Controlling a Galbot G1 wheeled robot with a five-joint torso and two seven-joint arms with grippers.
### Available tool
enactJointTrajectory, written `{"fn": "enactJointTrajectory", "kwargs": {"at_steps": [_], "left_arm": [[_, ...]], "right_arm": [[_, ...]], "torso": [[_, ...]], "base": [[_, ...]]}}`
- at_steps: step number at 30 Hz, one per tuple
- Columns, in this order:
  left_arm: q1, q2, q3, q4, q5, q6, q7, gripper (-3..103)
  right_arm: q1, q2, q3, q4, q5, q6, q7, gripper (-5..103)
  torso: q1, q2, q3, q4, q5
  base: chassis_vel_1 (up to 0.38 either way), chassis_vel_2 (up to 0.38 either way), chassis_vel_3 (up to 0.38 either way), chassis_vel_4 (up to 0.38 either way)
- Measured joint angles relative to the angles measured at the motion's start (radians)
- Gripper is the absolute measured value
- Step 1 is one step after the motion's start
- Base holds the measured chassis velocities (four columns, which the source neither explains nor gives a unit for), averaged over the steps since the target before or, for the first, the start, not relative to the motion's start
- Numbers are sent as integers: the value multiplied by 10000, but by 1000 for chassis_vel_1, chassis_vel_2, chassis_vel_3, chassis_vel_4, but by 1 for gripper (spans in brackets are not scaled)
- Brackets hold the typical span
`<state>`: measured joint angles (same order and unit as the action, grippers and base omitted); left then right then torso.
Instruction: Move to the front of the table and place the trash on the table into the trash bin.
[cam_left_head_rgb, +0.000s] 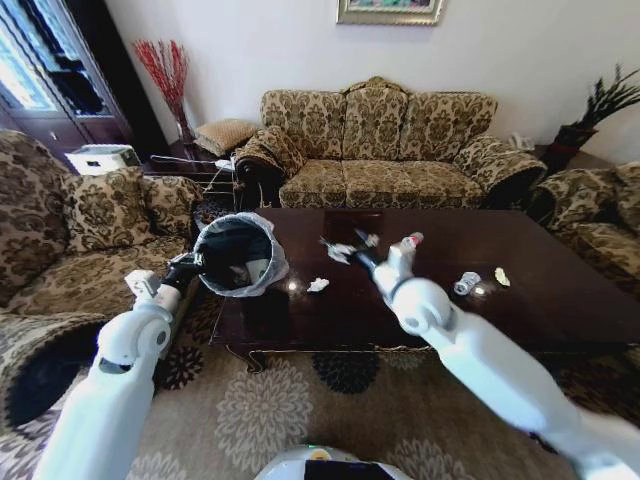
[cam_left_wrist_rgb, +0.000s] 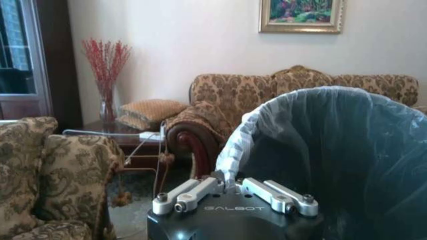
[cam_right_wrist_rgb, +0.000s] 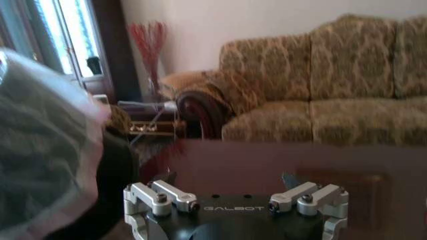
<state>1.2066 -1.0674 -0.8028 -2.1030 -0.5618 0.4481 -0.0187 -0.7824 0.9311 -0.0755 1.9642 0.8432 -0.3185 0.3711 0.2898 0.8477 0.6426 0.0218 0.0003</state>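
Observation:
My left gripper (cam_left_head_rgb: 190, 265) is shut on the bagged rim of the black trash bin (cam_left_head_rgb: 243, 218), holding it tilted at the table's left end with its mouth turned toward me. In the left wrist view my left gripper (cam_left_wrist_rgb: 230, 184) pinches the whitish liner of the trash bin (cam_left_wrist_rgb: 333, 150). My right gripper (cam_left_head_rgb: 345, 250) hovers open over the dark table (cam_left_head_rgb: 330, 315), just right of the bin, and in the right wrist view my right gripper (cam_right_wrist_rgb: 228, 179) holds nothing. On the table lie a crumpled paper (cam_left_head_rgb: 318, 285), a red-capped bottle (cam_left_head_rgb: 408, 243), a crushed bottle (cam_left_head_rgb: 466, 283) and a small wrapper (cam_left_head_rgb: 502, 277).
A patterned sofa (cam_left_head_rgb: 380, 150) stands behind the table, an armchair (cam_left_head_rgb: 90, 240) at the left and another seat (cam_left_head_rgb: 600, 220) at the right. A side table with a vase of red twigs (cam_left_head_rgb: 165, 75) sits at the back left. Floral carpet (cam_left_head_rgb: 300, 410) lies before the table.

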Motion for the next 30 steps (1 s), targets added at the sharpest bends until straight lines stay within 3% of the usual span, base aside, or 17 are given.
{"fn": "enactJointTrajectory", "kwargs": {"at_steps": [1,4,5,7,9,12,14,23,24,27,30], "left_arm": [[0,0,0,0,0,0,0,0],[23,15,115,-5,4,0,-2,0],[23,15,115,-5,4,0,-2,0],[57,54,147,-15,12,0,-4,0],[57,70,152,-15,13,0,-4,0],[25,163,151,-15,10,0,19,0],[23,189,131,-14,6,0,29,0],[72,5,104,38,52,-33,102,0],[62,-36,128,52,64,-37,102,0],[59,-57,145,57,74,-38,102,0],[60,-54,136,64,79,-39,102,0]], "right_arm": [[0,0,0,0,0,0,0,100],[-352,1373,-278,-1707,-1252,585,-341,100],[-352,1373,-278,-1707,-1252,585,-341,100],[-283,2399,-509,-3180,-2034,945,-499,100],[-241,2633,-536,-3529,-2186,1033,-562,100],[76,3826,-547,-5270,-3042,1513,-942,100],[196,4221,-464,-5804,-3297,1654,-1162,103],[739,4848,-311,-7017,-3717,1868,-1760,91],[870,4920,-294,-7237,-3734,1912,-1838,85],[978,5001,-287,-7437,-3772,1946,-1928,85],[1089,5076,-286,-7654,-3775,1974,-2033,66]], "torso": [[0,0,0,0,0],[0,0,0,8,-5],[0,0,0,8,-5],[1,-1,1,11,-5],[1,-1,1,10,-5],[1,0,1,8,-3],[2,0,1,10,-4],[2,0,1,6,-3],[3,0,1,6,-4],[3,-1,1,7,-4],[2,0,1,7,-3]], "base": [[0,0,0,0],[0,0,0,0],[0,0,0,0],[0,0,0,0],[0,0,0,0],[0,0,0,0],[0,0,0,0],[0,0,0,0],[0,0,0,0],[0,0,0,0],[0,0,0,0]]}}
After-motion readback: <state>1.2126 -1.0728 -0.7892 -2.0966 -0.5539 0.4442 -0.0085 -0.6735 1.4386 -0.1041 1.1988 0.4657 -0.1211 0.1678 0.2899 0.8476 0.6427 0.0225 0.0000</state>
